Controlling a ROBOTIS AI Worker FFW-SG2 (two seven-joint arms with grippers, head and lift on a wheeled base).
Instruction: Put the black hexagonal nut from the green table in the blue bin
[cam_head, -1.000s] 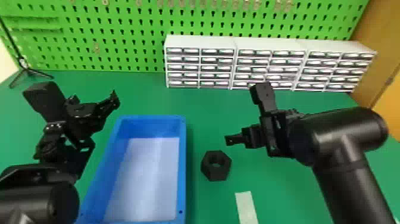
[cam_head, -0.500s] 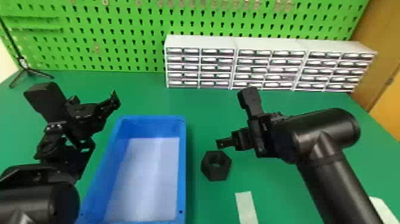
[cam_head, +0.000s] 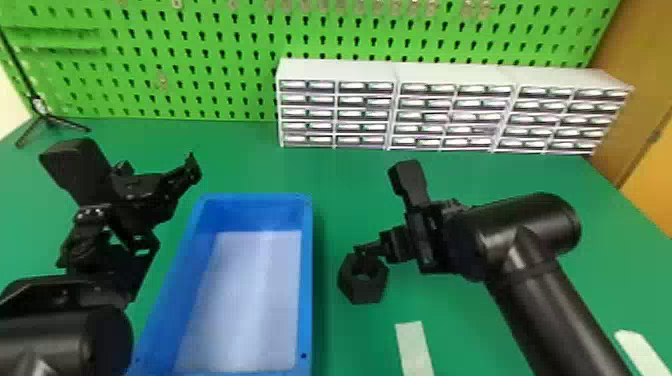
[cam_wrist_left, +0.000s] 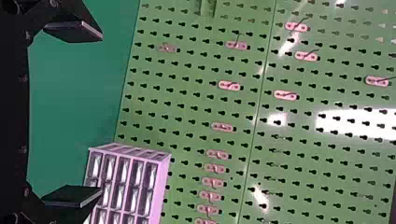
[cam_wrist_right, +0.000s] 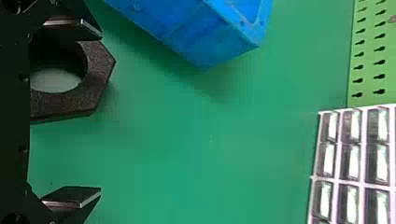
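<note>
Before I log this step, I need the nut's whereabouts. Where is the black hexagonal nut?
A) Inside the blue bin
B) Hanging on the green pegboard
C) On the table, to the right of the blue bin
C: the black hexagonal nut lies on the green table, right of the blue bin.

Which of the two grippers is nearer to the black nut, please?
The right gripper: it is at the nut, whereas the left gripper is across the blue bin.

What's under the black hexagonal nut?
The green table: it shows around the black hexagonal nut and, in the right wrist view, through its hole. Whatever the solid ring covers can't be seen.
</note>
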